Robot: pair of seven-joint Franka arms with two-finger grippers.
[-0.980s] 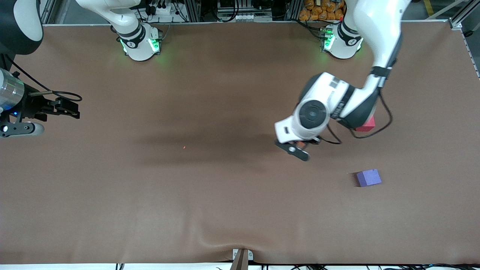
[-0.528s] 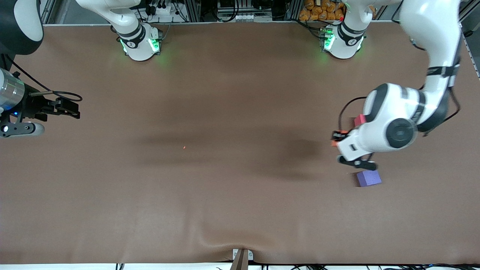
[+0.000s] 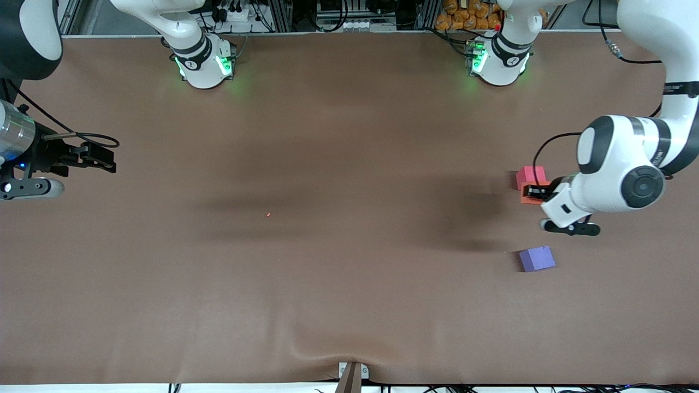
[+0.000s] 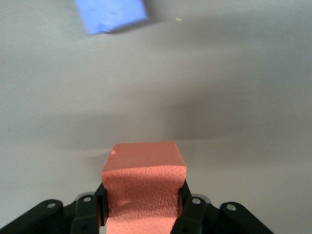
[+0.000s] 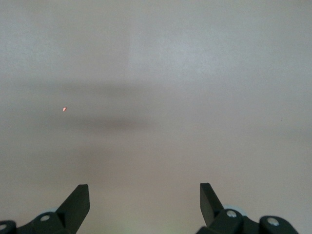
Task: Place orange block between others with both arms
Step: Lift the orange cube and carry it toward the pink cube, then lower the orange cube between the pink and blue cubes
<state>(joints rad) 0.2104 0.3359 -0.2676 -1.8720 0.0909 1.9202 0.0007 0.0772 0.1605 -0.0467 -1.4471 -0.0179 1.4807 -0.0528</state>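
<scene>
The orange block [image 3: 528, 195] is clamped between the fingers of the left gripper [image 3: 532, 192] and is carried above the table, just beside the pinkish-red cube [image 3: 530, 176] as the front view shows it. In the left wrist view the orange block [image 4: 144, 183] is seen gripped on two sides by the black fingers [image 4: 186, 202], with the brown table [image 4: 219, 97] below it. The purple cube [image 3: 537, 258] lies nearer to the front camera than the pinkish-red cube, apart from it, and is seen also in the left wrist view [image 4: 111, 14]. The right gripper [image 5: 145, 202] is held with its fingers wide apart and empty over bare table, near the right arm's end, where the right arm waits. A tiny orange speck [image 3: 268, 214] lies on the table [image 3: 349, 305] near its middle.
</scene>
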